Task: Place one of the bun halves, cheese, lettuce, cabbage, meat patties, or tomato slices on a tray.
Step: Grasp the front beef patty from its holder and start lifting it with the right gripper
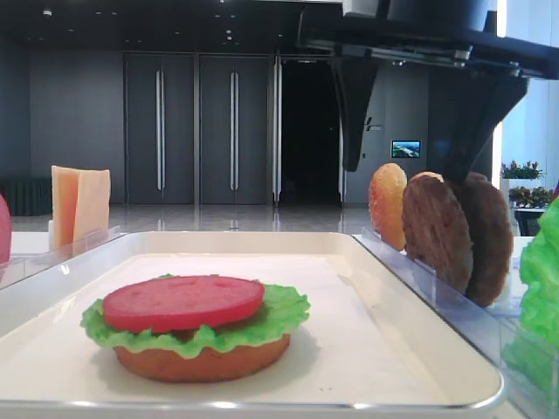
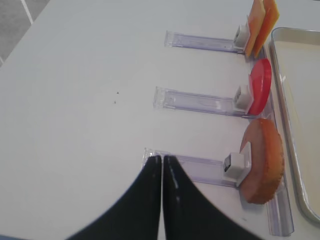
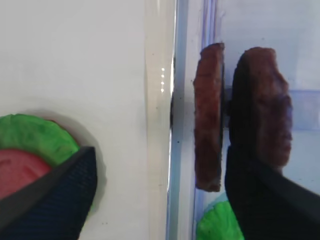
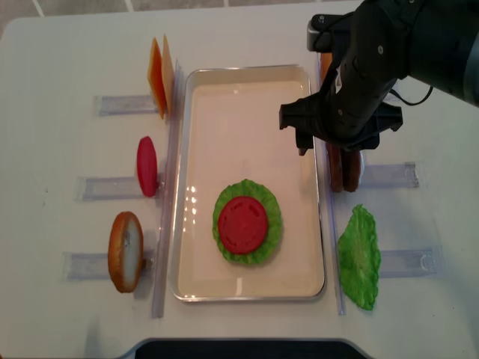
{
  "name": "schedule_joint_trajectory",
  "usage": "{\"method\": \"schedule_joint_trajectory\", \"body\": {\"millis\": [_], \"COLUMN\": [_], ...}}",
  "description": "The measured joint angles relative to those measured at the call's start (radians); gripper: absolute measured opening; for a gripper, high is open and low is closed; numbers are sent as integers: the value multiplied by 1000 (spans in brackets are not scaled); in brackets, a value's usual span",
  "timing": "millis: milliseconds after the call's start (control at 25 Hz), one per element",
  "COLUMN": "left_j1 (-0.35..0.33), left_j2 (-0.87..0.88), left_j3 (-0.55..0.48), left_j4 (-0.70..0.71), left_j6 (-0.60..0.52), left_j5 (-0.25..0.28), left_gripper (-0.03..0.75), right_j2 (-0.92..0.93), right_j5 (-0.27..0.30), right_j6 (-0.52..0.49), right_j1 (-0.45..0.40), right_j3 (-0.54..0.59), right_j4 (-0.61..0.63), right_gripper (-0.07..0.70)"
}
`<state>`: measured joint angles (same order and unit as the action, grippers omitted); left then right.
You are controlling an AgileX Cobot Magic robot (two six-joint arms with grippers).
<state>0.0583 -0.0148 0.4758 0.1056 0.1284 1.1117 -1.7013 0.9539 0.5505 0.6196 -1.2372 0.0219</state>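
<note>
On the white tray a bun half, lettuce and a tomato slice lie stacked. Two brown meat patties stand on edge just beside its right rim.

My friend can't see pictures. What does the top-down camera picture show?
A white tray holds a bun half topped with lettuce and a tomato slice. The right gripper hangs open over two meat patties standing in a rack beside the tray. Cheese, another tomato slice and another bun half stand in racks on the tray's other side.
</note>
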Motion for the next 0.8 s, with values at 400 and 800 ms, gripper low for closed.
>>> {"method": "schedule_joint_trajectory", "body": {"millis": [400,800], "left_j1": [0,0], "left_j2": [0,0], "left_j3": [0,0], "left_j4": [0,0], "left_j6": [0,0], "left_j5": [0,0], "left_gripper": [-1,-1], "right_j2": [-31,-52], "right_j5": [-2,-4], "right_j6": [-6,22], "right_j1": [6,6], "right_j3": [0,0], "right_j4": [-2,-95], "right_gripper": [535,515]}}
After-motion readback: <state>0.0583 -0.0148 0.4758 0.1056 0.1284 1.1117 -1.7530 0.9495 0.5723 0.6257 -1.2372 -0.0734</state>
